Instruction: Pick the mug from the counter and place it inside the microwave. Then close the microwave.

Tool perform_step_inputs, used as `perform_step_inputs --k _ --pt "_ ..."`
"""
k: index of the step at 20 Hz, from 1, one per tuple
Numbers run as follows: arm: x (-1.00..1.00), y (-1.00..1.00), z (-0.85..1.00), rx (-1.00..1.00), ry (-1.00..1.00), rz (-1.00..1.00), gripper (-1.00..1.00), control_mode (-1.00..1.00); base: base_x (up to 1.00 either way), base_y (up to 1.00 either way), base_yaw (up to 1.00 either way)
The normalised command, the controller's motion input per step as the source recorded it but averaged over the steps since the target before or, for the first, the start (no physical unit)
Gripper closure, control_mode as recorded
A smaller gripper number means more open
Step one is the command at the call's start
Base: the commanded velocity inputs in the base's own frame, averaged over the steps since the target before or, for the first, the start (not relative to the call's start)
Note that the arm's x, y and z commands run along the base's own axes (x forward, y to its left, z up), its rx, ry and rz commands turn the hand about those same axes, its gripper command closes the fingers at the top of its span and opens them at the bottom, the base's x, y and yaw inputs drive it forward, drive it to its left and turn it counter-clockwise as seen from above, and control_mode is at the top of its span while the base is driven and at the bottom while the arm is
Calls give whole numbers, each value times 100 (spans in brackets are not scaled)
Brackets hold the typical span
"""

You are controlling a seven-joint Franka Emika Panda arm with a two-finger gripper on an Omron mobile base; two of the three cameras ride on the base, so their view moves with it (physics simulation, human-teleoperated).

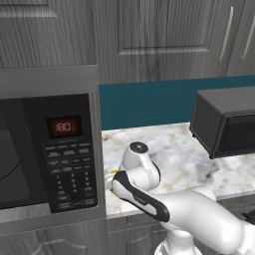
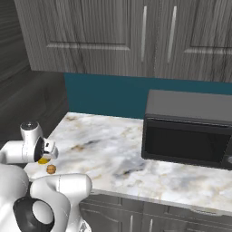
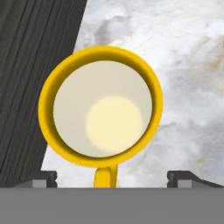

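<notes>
A yellow mug (image 3: 100, 107) with a pale cream inside is seen from straight above in the hand view, upright on the white marble-look counter (image 3: 183, 65), its handle (image 3: 103, 176) turned toward the bottom edge of that view. The gripper (image 3: 111, 178) is held directly over the mug with its two dark fingertips (image 3: 183, 178) spread wide, one on either side of the handle, and nothing is gripped between them. A dark woodgrain panel (image 3: 35, 65) is seen just beside the mug.

In the right base view, a sliver of the mug (image 2: 43, 160) is glimpsed under the white hand at the counter's (image 2: 136, 158) near-left corner, with a tiny brown round lump (image 2: 51, 169) lying just beside it toward the counter's front edge. In the left base view, the mug (image 1: 114, 173) is largely hidden behind the arm, close to the black microwave (image 1: 50, 154), whose keypad (image 1: 69, 174) and red display (image 1: 63, 127) are faced toward the camera. A smaller dark grey boxy appliance (image 2: 190, 131) is set well apart from the mug, toward the counter's far end, against a teal backsplash (image 2: 104, 95) and below grey woodgrain wall cabinets (image 2: 118, 36).
</notes>
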Motion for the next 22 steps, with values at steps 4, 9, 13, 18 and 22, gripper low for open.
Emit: perform_step_inputs --k 4,9,13,18,22 --pt "18 0 0 -1 0 0 -100 -100 0 0 0" --pt "0 0 0 0 0 0 -100 -100 0 0 0" --pt "0 0 0 0 0 0 100 -100 0 0 0" --pt "0 0 0 0 0 0 100 -100 0 0 0" --pt "0 0 0 0 0 0 100 -100 0 0 0"
